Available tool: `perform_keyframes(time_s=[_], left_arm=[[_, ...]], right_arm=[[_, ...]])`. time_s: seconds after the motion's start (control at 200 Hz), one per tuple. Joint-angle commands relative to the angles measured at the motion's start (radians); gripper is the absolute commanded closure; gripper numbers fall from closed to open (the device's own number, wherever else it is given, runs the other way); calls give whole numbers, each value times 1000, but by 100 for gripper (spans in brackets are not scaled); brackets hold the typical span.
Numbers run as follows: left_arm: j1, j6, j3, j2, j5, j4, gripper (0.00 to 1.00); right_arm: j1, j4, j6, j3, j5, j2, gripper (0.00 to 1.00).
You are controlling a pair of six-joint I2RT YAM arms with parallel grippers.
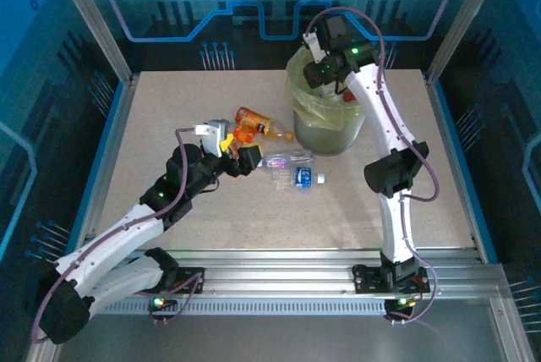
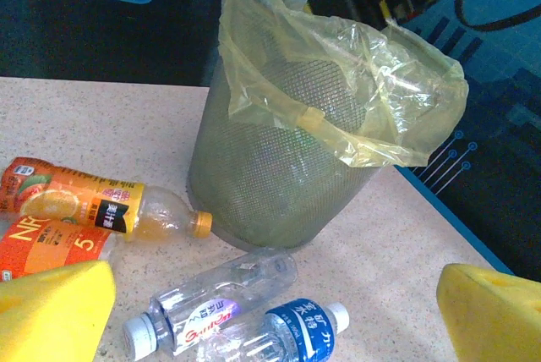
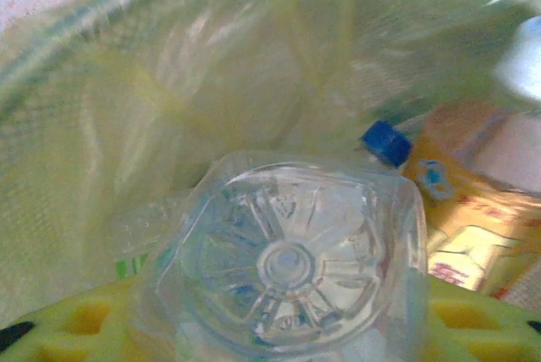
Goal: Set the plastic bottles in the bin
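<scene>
White right arm (image 1: 382, 117) outstretched, end effector (image 1: 319, 74) over bin (image 1: 331, 135).

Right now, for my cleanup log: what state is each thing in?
Bin: upright, bagged, some bottles inside.
Orange juice bottle: lying on table, capped.
Two clear bottles: lying on table, capped.
Left end effector: open, empty.
Right end effector: above bin, another clear bottle between its fingers, grip unclear.

overhead looks down; both wrist views near the bin (image 2: 270, 184).
</scene>
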Motion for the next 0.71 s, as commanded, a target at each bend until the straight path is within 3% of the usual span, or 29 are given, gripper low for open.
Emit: perform_keyframes(time_s=[0.0, 0.19, 0.52, 0.7], left_arm=[[11, -24, -11, -17, -17, -21, 1], [17, -28, -14, -15, -18, -27, 1], [23, -40, -16, -15, -29, -42, 1], [31, -62, -13, -12, -64, -71, 1]], right_arm=[[2, -48, 12, 3, -55, 37, 33], [3, -58, 35, 22, -168, 52, 15], [-8, -61, 76, 31, -320, -33, 11], [-10, -53, 98, 29, -322, -100, 9]])
